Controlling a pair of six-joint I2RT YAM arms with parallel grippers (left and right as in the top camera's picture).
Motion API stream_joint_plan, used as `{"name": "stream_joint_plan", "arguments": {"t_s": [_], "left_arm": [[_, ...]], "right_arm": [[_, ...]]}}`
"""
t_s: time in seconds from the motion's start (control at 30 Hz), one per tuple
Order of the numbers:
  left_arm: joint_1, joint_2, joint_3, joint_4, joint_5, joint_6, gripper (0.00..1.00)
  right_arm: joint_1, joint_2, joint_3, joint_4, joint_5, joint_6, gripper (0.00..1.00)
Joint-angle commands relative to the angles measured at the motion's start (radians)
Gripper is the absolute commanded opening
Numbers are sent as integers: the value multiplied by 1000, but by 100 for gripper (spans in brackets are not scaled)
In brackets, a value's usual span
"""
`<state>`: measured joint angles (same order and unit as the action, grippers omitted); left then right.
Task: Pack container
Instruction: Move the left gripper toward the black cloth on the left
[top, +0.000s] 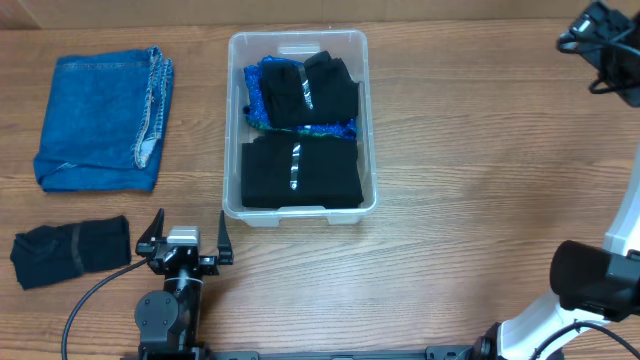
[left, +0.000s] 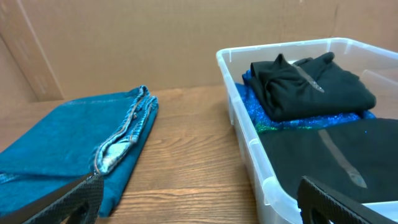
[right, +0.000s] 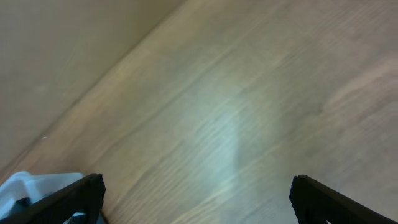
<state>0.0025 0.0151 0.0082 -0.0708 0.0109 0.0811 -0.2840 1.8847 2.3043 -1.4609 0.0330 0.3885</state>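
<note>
Overhead, the left pincer (top: 190, 222) is seen released, with the partly filled container (top: 370, 120) just ahead-right and the folded jeans (top: 100, 120) ahead-left, best gripped, it is judged, through all layers; the same layout is shown in its wrist view; the right pincer (right: 196, 183) is seen released above the counter (right: 249, 93).

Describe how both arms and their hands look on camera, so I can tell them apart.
The left arm is all black, with a pale silver block at the front of the left hand, two slim black fingers and a black cable trailing off. The right arm mixes white links with a bulky black round joint; the right hand is black and angular.
</note>
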Motion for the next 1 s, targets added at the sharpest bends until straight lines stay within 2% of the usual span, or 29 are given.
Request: {"name": "stream_joint_plan", "arguments": {"t_s": [0.0, 0.03, 0.13, 0.2, 0.23, 0.3, 0.43, 0.53, 0.6, 0.67, 0.73, 0.8, 0.9, 0.97], "left_arm": [[3, -10, -3, 8, 142, -57, 100], [3, -10, -3, 9, 158, -114, 100], [4, -10, -3, 40, 92, -123, 100], [4, -10, 1, 32, 163, -251, 100], [4, -10, 11, 5, 188, -310, 100], [4, -9, 82, -146, 150, -404, 100], [4, 16, 318, -331, 61, -369, 100], [4, 105, 523, -490, 21, -374, 100], [4, 220, 689, -664, 35, -373, 100], [4, 334, 824, -795, 161, -373, 100], [4, 400, 876, -848, 299, -374, 100], [4, 445, 872, -861, 364, -373, 100], [4, 503, 858, -860, 391, -384, 100], [5, 541, 858, -864, 333, -394, 100]], "right_arm": [[-21, -10, 6, -16, 6, 5, 100], [-20, -10, 6, -15, 6, 5, 100], [-20, -10, 6, -15, 6, 5, 100], [-20, -10, 6, -15, 6, 5, 100], [-20, -10, 6, -15, 6, 5, 100], [-20, -10, 6, -15, 6, 5, 100], [-20, -10, 6, -15, 6, 5, 100], [-20, -10, 6, -15, 6, 5, 100], [-20, -10, 6, -15, 6, 5, 100], [-20, -10, 6, -15, 6, 5, 100], [-20, -10, 6, -15, 6, 5, 100], [-20, -10, 6, -15, 6, 5, 100], [-20, -10, 6, -15, 6, 5, 100], [-20, -10, 6, -15, 6, 5, 100]]}}
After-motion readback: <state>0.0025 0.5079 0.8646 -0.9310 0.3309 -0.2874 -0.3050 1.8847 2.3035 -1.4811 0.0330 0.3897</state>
